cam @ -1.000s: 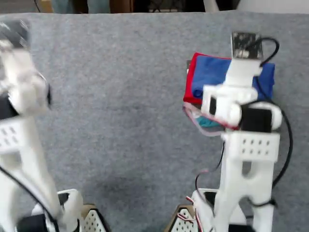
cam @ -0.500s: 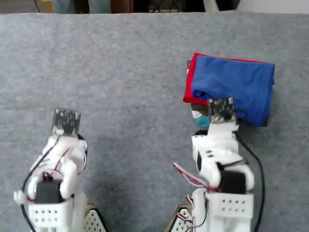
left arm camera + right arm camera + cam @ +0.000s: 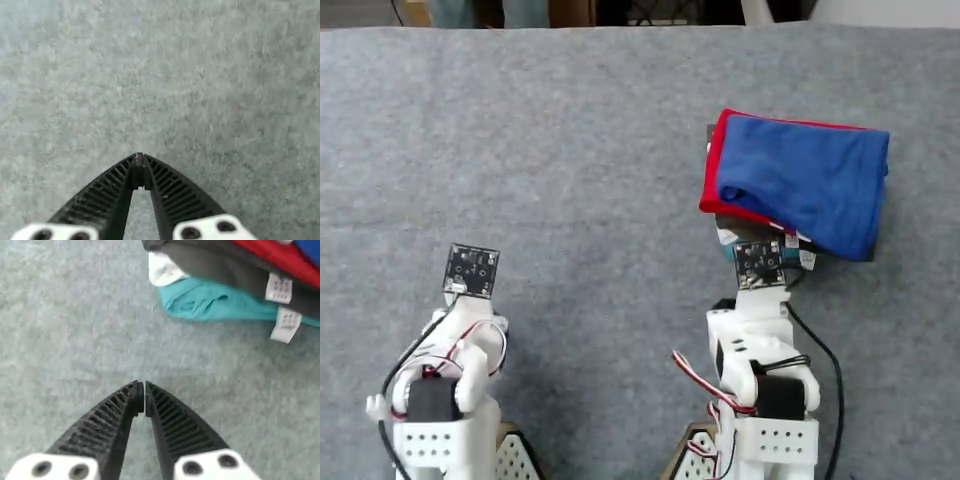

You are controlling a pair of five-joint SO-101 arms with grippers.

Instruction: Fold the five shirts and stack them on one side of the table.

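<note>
Neatly folded shirt stack [image 3: 800,185] — blue top, red, dk grey, teal under, white tags [image 3: 280,288], print unreadable, left gripper [image 3: 138,167] & right gripper [image 3: 140,392] jaws closed, empty.

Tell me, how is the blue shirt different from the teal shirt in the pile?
The blue shirt lies topmost; the teal shirt sits at the bottom, on the table. The blue shirt shows its whole top; the teal shirt only peeks out at one edge. Both are folded and piled together.
</note>
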